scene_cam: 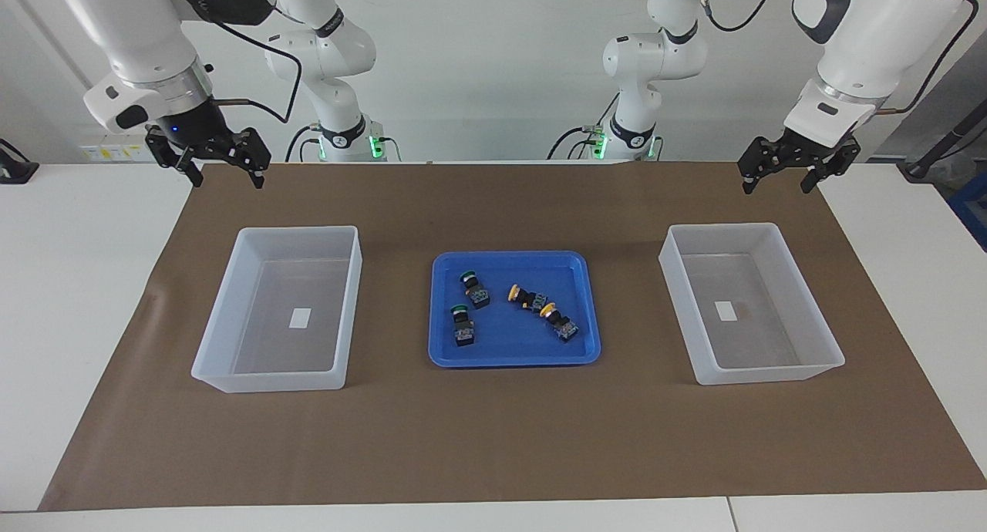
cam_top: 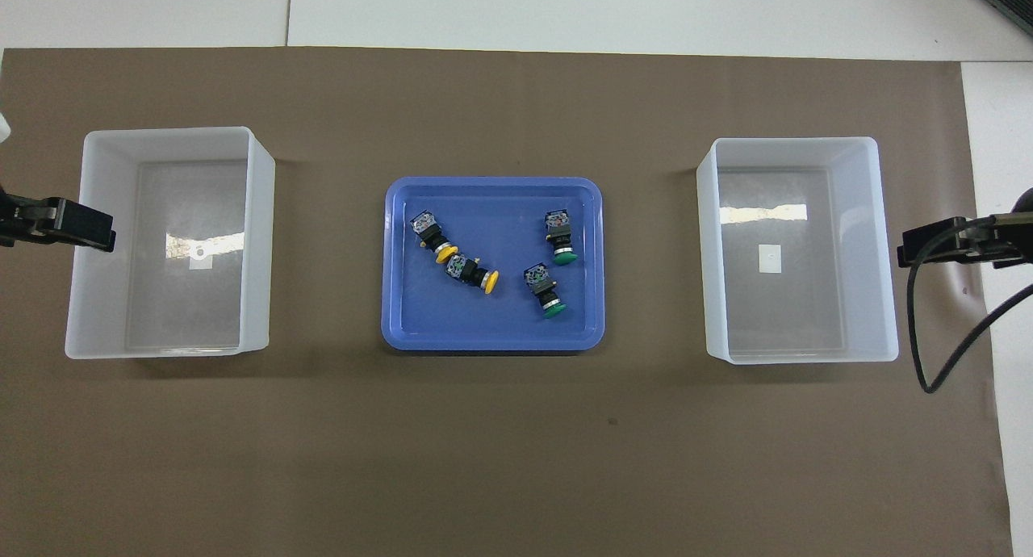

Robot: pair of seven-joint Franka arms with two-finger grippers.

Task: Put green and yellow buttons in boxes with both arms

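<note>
Two green buttons (scene_cam: pixel 472 285) (scene_cam: pixel 461 325) and two yellow buttons (scene_cam: pixel 527 296) (scene_cam: pixel 558 321) lie on their sides in a shallow blue tray (scene_cam: pixel 509 256) at the table's middle. In the overhead view the green buttons (cam_top: pixel 559 237) (cam_top: pixel 545 291) lie toward the right arm's end, the yellow buttons (cam_top: pixel 432 239) (cam_top: pixel 473 273) toward the left arm's. One translucent box (scene_cam: pixel 297 230) stands at the right arm's end, another box (scene_cam: pixel 721 227) at the left arm's end; both hold only a white label. My right gripper (scene_cam: pixel 226 179) and left gripper (scene_cam: pixel 777 185) hang open and empty, raised over the mat's edge by their boxes.
A brown mat (scene_cam: pixel 493 439) covers the white table under the tray and boxes. The tray (cam_top: pixel 492 182) sits between the two boxes (cam_top: pixel 169 131) (cam_top: pixel 791 140). A black cable (cam_top: pixel 936 363) hangs from the right arm by its box.
</note>
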